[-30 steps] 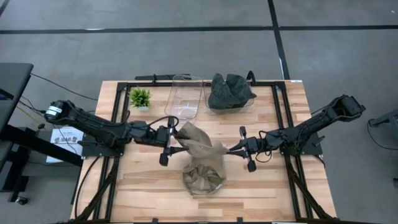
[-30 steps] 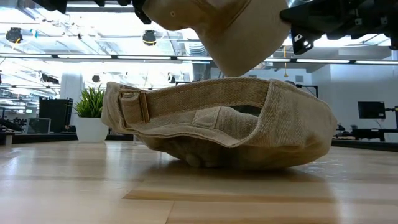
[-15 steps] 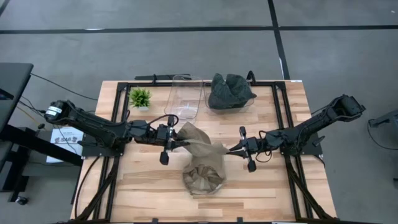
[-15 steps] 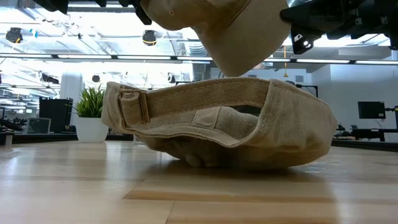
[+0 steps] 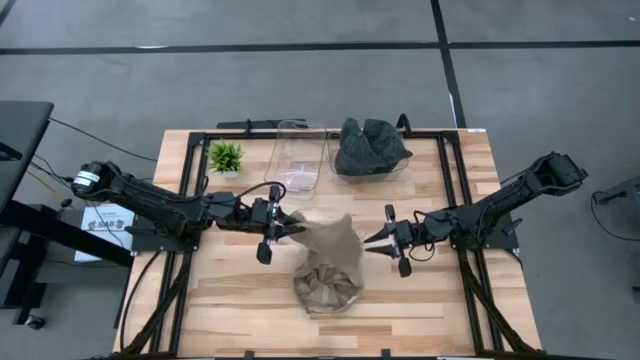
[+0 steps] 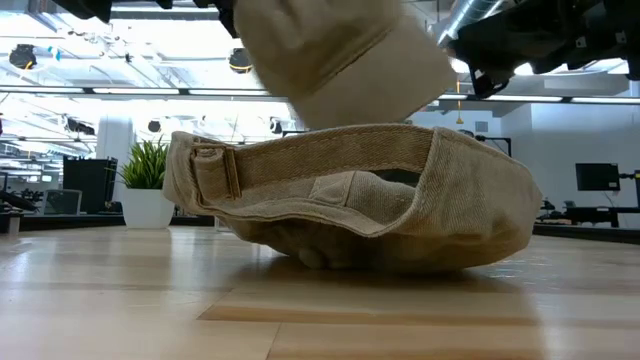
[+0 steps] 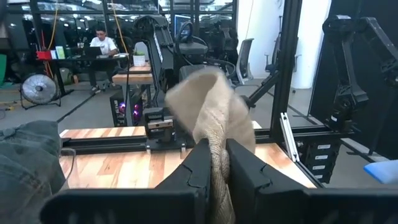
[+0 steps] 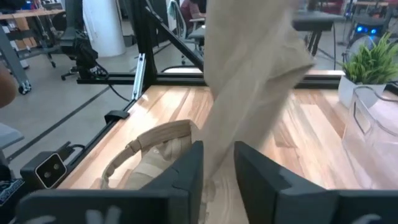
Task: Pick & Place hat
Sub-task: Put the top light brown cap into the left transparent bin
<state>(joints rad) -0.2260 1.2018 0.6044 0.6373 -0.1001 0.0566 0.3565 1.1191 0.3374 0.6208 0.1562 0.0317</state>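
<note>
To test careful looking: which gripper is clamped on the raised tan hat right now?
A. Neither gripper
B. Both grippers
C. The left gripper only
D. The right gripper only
C: the left gripper pinches the raised tan hat, while the right gripper stands open and clear of it.

Even overhead light on the counter (image 5: 420, 290); shadows under both arms soft and short. Low view is backlit: bright ceiling lamps and white glare above the hat on the counter (image 6: 350, 195), its near side in shade. The raised hat (image 6: 340, 55) is motion-blurred there and in the right wrist view. Left wrist view: dim room behind, near fingers (image 7: 199, 168) soft-focused.
</note>
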